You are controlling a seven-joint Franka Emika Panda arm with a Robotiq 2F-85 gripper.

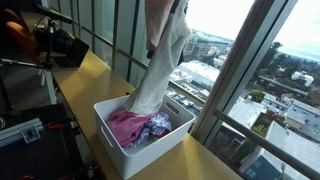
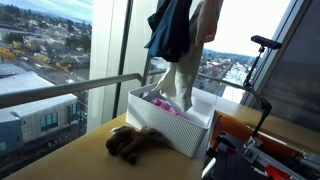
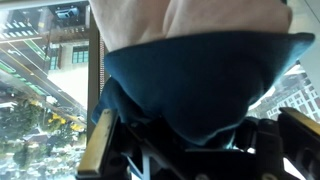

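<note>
Your tool is closed partway, clamped on a dark blue fabric garment bunched between its fingers. Only the wrist view shows that grip. A long cream fabric garment hangs with it, high over the wooden table, its lower end reaching into the white rectangular plastic bin of pink and purple clothes. An exterior view alone shows a brown furry heap on the table, just on the near side of the bin.

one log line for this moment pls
gripper: shut on blue cloth | beige garment: hanging into white bin | pink clothes: inside bin
</note>
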